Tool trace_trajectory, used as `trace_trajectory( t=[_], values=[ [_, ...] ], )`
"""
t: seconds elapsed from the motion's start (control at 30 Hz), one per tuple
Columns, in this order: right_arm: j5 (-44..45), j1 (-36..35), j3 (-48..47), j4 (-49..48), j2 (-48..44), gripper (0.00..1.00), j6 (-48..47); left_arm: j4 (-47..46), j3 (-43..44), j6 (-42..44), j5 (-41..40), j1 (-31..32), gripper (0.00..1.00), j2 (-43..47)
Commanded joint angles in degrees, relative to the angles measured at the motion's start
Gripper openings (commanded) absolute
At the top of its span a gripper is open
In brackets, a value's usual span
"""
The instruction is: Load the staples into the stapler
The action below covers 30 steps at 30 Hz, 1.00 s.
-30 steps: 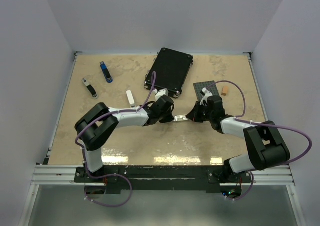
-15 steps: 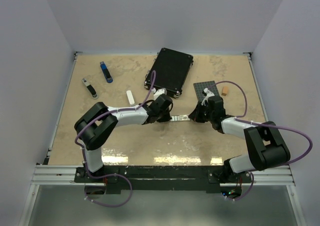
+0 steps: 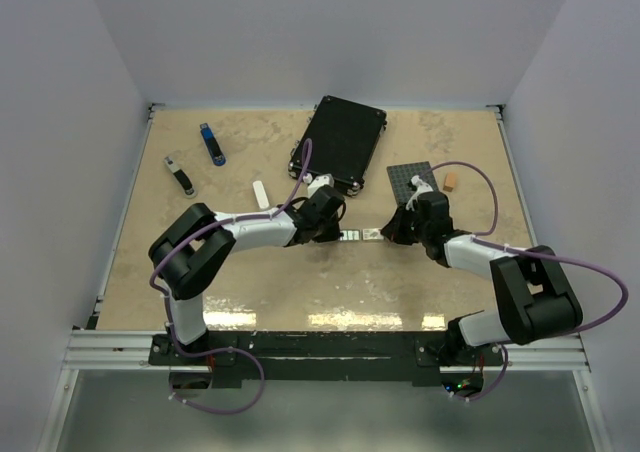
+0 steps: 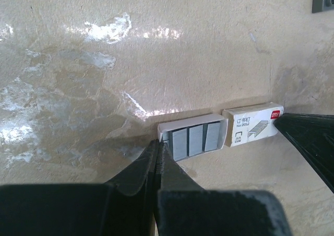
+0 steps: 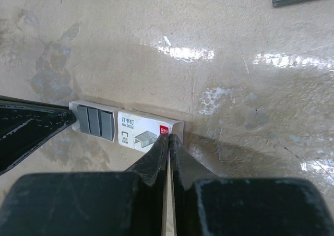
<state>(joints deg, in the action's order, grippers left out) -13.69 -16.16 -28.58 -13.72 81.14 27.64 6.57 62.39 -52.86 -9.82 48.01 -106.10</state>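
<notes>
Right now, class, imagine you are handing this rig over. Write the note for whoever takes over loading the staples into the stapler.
Left claw: shut, tips at the end of the staple tray. Whether it truly pinches the tray cannot be told.
Right claw: shut, tips at the end of the box sleeve.
The box lies mid-table between the arms. The tray is slid fully out and the grey staple strips are exposed.
Done: box opened.
Left: take out a strip, open the stapler, load it. I cannot tell which small item on the table is the stapler.

Mottled table (image 3: 250,282), staples box (image 3: 358,235), black case (image 3: 342,142)
</notes>
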Motion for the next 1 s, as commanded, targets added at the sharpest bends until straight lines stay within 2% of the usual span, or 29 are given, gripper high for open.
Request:
trace_trajectory(
  t=[0.0, 0.07, 0.1, 0.23, 0.37, 0.5, 0.57, 0.6, 0.63, 0.8, 0.83, 0.87, 0.97],
  values=[
    [1.7, 0.3, -0.3, 0.2, -1.9, 0.06, 0.0, 0.0, 2.4, 1.2, -0.2, -0.4, 0.01, -0.2],
    [2.2, 0.3, -0.3, 0.3, -2.0, 0.10, -0.1, -0.2, 2.2, 1.2, -0.3, -0.4, 0.07, 0.1],
    [2.3, 0.3, -0.3, 0.3, -2.2, 0.16, -0.1, -0.3, 2.0, 1.1, -0.4, -0.5, 0.09, 0.2],
    [2.8, 0.3, -0.1, 0.4, -2.8, 0.29, -0.1, -1.4, 1.0, 0.8, -0.1, -0.9, 0.24, 0.8],
    [3.6, 0.4, 0.0, 0.5, -3.8, 0.35, -0.2, -2.1, -0.2, 0.5, 0.1, -1.5, 0.31, 1.8],
    [4.4, 0.3, 0.5, 0.5, -5.4, 0.47, -0.2, -2.3, -1.5, 0.5, -0.6, -2.6, 0.39, 4.7],
    [5.3, 0.3, 0.7, 0.5, -7.1, 0.52, -0.4, -1.7, -2.3, 0.9, -1.8, -2.9, 0.47, 8.3],
    [5.6, 0.3, 1.0, 0.6, -7.9, 0.58, -0.4, -1.3, -2.4, 1.6, -3.0, -3.4, 0.50, 9.6],
    [6.7, 0.3, 1.1, 0.8, -8.6, 0.61, -0.7, 0.1, -2.6, 2.1, -3.8, -3.6, 0.59, 11.0],
    [8.2, 0.3, 1.9, 1.1, -13.0, 0.85, -1.4, 5.6, -4.3, 4.3, -10.2, -7.4, 0.85, 22.2],
    [8.2, 0.3, 2.0, 1.0, -13.6, 0.87, -1.4, 7.6, -5.3, 4.5, -11.2, -8.2, 0.93, 23.8],
    [8.3, 0.3, 2.5, 0.5, -14.1, 0.92, -1.4, 8.5, -6.0, 4.7, -12.1, -9.2, 0.96, 26.5],
    [8.2, 0.3, 3.0, 0.1, -14.9, 0.98, -1.4, 10.2, -8.2, 5.9, -12.9, -13.9, 0.99, 29.4]
  ],
)
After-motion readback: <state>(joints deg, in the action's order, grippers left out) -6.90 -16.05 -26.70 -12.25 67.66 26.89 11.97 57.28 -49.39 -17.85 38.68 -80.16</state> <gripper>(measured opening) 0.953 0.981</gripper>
